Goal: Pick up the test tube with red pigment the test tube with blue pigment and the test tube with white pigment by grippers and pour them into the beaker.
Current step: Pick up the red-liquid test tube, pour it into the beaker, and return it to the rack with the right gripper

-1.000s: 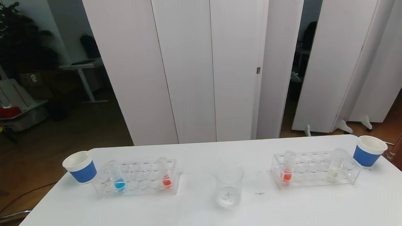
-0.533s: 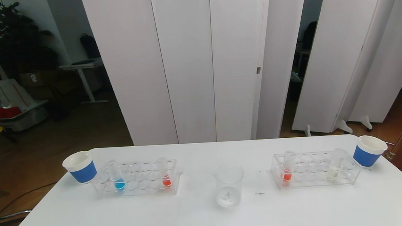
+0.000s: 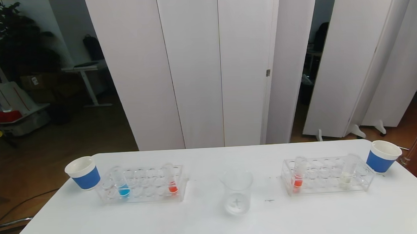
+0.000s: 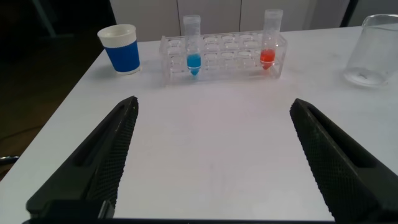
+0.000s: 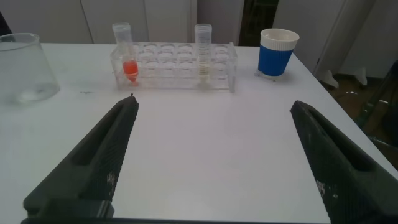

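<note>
Nothing poured yet: the beaker (image 3: 236, 193) sits empty mid-table. Left of it, the test tube with blue pigment (image 3: 121, 184) stays racked; right, the test tube with white pigment (image 3: 348, 174). Left gripper (image 4: 211, 155) and right gripper (image 5: 211, 155) hang back, fingers spread, empty.

A makeshift lab bench in an office: tube racks (image 3: 143, 185) on a white table (image 3: 199, 226) (partition screens (image 3: 192, 68) behind).
</note>
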Robot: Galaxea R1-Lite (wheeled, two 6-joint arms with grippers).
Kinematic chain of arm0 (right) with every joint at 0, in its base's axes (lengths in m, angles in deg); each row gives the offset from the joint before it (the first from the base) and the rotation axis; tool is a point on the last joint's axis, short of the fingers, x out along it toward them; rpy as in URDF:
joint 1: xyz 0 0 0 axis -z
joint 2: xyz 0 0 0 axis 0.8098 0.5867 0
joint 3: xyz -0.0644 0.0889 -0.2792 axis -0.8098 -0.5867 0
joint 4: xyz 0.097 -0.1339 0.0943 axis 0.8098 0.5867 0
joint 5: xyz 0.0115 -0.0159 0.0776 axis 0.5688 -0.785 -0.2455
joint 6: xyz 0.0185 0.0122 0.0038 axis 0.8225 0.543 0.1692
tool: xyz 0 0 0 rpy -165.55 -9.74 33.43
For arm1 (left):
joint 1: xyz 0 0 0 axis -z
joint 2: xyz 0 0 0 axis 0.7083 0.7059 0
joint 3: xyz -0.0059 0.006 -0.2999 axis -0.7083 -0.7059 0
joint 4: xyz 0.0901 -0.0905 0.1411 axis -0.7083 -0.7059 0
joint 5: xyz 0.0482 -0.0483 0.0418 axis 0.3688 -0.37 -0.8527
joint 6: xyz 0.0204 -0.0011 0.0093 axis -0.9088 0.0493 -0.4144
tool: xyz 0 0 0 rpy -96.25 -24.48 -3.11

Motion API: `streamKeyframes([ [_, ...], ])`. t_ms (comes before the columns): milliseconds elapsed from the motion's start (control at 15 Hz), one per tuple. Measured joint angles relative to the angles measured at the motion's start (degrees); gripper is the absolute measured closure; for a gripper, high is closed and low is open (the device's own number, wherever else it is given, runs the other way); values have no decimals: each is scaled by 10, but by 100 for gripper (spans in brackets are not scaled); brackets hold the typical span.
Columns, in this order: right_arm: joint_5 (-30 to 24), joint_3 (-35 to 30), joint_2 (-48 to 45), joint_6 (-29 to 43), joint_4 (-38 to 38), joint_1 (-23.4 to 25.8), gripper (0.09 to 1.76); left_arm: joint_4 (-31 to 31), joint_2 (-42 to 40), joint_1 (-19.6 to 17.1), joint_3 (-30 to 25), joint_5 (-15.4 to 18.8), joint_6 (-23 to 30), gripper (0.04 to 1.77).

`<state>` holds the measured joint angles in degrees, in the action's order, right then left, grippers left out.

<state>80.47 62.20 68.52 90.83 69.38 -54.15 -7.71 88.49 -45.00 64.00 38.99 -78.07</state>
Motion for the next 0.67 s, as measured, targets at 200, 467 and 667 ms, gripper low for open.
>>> streamKeyframes([
  [200,0,0,0,0,0,0,10,0,0,0,0,0,0,7],
  [467,0,0,0,0,0,0,10,0,0,0,0,0,0,7],
  [667,0,0,0,0,0,0,10,0,0,0,0,0,0,7],
])
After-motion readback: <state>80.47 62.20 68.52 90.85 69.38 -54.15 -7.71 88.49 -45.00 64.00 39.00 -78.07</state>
